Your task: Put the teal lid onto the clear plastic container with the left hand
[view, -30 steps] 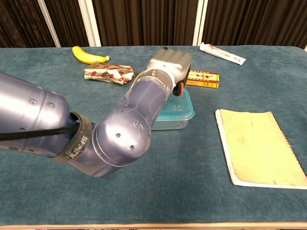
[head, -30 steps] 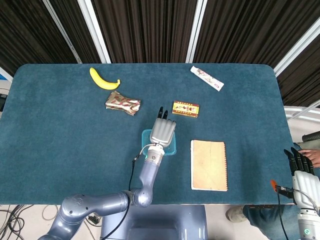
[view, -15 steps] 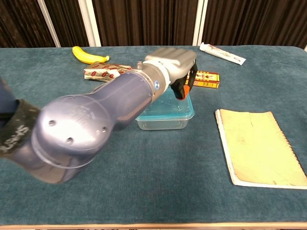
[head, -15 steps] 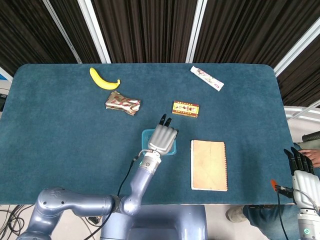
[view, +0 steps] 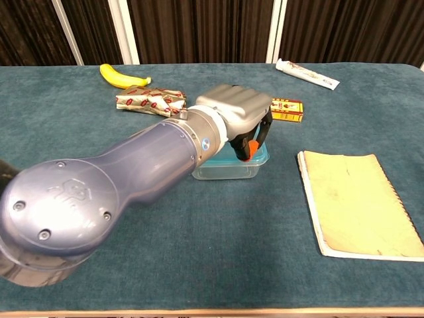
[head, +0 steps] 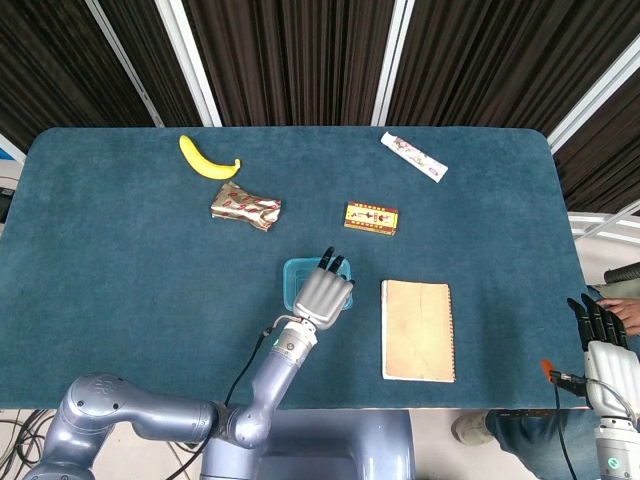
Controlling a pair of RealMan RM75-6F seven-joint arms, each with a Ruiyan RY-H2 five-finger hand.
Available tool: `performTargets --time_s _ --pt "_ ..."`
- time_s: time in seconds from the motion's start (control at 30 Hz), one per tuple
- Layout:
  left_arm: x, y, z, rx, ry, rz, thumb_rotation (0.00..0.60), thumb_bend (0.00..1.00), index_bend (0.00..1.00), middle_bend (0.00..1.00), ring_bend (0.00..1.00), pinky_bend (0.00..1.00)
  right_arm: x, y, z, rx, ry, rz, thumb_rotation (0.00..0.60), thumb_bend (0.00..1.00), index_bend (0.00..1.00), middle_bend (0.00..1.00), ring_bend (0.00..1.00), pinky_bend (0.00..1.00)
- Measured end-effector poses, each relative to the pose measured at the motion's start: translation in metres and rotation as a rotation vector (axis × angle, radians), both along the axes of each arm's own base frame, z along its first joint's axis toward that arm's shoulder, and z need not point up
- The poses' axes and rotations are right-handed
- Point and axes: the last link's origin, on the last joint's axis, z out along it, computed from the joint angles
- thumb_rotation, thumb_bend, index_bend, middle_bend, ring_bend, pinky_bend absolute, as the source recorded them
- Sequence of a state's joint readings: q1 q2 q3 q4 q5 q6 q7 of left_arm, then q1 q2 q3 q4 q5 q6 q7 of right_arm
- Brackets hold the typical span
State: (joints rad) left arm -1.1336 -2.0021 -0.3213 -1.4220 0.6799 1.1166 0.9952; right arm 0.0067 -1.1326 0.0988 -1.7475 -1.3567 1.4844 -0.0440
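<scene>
The clear plastic container (view: 228,171) sits near the middle of the blue-green table (head: 120,260), a low rectangular tub with see-through walls and rounded corners. The teal lid (head: 296,273) lies on top of it, and its teal rim shows along the left and far edges in the head view and at the right corner in the chest view. Whether the lid is pressed fully down cannot be told, since the left hand (head: 322,295) covers most of it.

That hand rests palm down over the lid, its dark fingertips (head: 327,261) pointing away toward the far side and lying close together rather than spread. In the chest view the fingers curve down over the right part of the lid, with an orange pad showing beneath them; nothing appears pinched or lifted.

The right hand (head: 600,335) is well apart, at the near right past the table edge, its fingers straight and side by side, holding nothing.

A tan notebook (head: 417,329) lies just right of the container. Beyond it sits a small yellow and red box (head: 371,217). To the far left are a banana (head: 205,160) and a crumpled snack wrapper (head: 245,206), and a white tube (head: 413,156) lies at the far right.
</scene>
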Motion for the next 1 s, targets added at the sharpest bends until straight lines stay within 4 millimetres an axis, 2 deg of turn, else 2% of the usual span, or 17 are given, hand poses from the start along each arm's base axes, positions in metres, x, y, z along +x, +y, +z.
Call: performTargets --time_s 0.3,0.6,1.0 --pt "0.001 -0.002 -0.005 0.0 0.011 -0.008 0.6 0.53 0.63 0.5 0.09 0.04 0.0 0.0 0.0 0.0 -0.002 -0.003 0.6 0.27 0.09 0.0 0.02 0.0" --pt "-0.004 0.003 -0.012 0.036 0.058 -0.012 0.6 0.53 0.63 0.5 0.09 0.04 -0.001 -0.001 0.0 -0.002 -0.007 -0.009 0.6 0.27 0.09 0.0 0.02 0.0" --pt "-0.011 -0.001 -0.026 0.039 0.117 -0.038 0.6 0.53 0.63 0.5 0.09 0.04 -0.001 0.0 0.0 -0.003 -0.007 -0.009 0.6 0.27 0.09 0.0 0.02 0.0"
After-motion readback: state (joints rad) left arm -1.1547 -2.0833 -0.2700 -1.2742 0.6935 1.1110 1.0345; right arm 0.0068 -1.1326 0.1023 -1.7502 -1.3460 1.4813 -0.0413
